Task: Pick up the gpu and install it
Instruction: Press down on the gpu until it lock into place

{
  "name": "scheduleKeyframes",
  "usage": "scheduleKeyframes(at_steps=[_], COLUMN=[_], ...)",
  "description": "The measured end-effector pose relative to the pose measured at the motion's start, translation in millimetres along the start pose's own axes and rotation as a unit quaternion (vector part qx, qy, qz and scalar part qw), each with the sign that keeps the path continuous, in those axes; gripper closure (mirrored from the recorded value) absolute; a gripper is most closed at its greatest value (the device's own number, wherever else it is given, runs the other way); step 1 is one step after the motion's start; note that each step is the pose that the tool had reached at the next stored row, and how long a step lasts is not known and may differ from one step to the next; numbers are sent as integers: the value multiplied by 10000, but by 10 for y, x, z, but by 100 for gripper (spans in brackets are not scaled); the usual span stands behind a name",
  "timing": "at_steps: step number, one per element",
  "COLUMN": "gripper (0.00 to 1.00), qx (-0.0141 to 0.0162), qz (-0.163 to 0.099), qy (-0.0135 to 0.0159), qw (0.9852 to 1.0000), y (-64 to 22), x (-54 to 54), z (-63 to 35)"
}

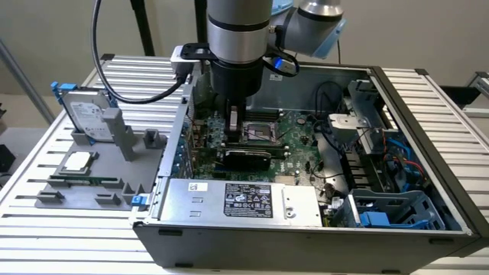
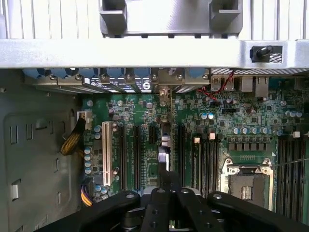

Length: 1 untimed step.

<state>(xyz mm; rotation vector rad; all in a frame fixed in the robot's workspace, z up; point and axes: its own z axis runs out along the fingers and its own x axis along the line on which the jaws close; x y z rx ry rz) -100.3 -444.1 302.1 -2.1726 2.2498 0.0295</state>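
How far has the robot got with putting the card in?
Picking up looks done: the claw grips the thin flat gpu card, held on edge over the slots of the green motherboard. Left: seating it. I can't tell if it's pressed in.

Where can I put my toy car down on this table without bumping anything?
The bare table on the exterior view's right of the computer case is free, and so is the strip in front of the grey holder. The holder is crowded, and so is the case, where the gripper holds the card.
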Motion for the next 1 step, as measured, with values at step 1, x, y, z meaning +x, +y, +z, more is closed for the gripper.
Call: scheduleKeyframes(at_steps=[1], gripper=[100], qx=[0], qz=[0], qy=[0], qw=[10000], y=[0], x=[0], z=[0])
